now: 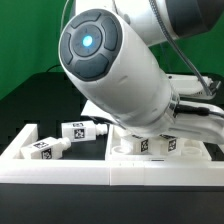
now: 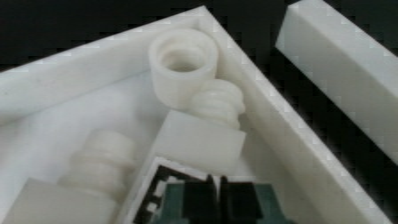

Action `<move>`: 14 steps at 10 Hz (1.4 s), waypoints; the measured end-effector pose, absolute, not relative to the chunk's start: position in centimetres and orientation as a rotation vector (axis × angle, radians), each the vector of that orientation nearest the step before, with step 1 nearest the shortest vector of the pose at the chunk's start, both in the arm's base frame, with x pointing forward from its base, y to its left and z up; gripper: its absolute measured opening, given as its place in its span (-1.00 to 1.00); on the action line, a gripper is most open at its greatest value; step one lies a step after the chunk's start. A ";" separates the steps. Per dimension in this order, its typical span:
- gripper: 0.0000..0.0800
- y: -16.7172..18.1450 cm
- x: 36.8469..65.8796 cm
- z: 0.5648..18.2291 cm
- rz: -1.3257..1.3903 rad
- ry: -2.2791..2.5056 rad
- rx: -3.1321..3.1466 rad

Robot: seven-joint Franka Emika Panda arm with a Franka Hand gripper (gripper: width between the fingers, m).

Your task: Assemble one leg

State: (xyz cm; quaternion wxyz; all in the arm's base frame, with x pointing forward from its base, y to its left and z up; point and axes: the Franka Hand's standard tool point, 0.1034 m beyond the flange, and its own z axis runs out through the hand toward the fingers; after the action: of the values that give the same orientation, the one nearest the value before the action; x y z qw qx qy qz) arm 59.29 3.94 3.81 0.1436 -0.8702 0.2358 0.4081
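Observation:
In the wrist view my gripper (image 2: 217, 200) is shut and empty by a leg (image 2: 199, 140), whose tagged body runs up from the dark fingers. Its ribbed round stub (image 2: 214, 100) points at a raised round socket (image 2: 183, 58) in a corner of the wide white panel (image 2: 71, 90); I cannot tell whether stub and socket touch. A second leg (image 2: 93, 165) lies close beside it on the panel. In the exterior view the arm's big body hides the gripper and part of the first leg. Two loose legs (image 1: 47, 147) (image 1: 80, 129) lie at that view's left.
A white wall piece (image 2: 342, 70) runs beside the panel's rim across a black gap. In the exterior view a low white frame (image 1: 20, 150) borders the left and front, and tagged white parts (image 1: 150, 146) show under the arm.

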 end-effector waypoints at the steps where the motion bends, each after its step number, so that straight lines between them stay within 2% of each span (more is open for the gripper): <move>1: -1.00 3.9 59.4 3.9 1.173 0.680 -2.510; 4: -1.00 3.8 59.3 3.8 1.179 0.684 -2.507; 6: -0.29 3.0 59.5 4.2 1.184 0.831 -2.483; 7: -0.29 3.1 59.6 4.2 1.174 0.917 -2.457; 9: 0.39 3.3 59.4 4.0 1.173 0.905 -2.460; 10: 0.57 3.3 59.4 4.0 1.170 0.906 -2.461; 14: 0.62 3.8 59.4 3.5 1.126 0.923 -2.481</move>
State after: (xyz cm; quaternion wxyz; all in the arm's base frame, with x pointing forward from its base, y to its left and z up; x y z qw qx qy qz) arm 59.41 3.85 3.53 0.1319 -0.8549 0.3182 0.3879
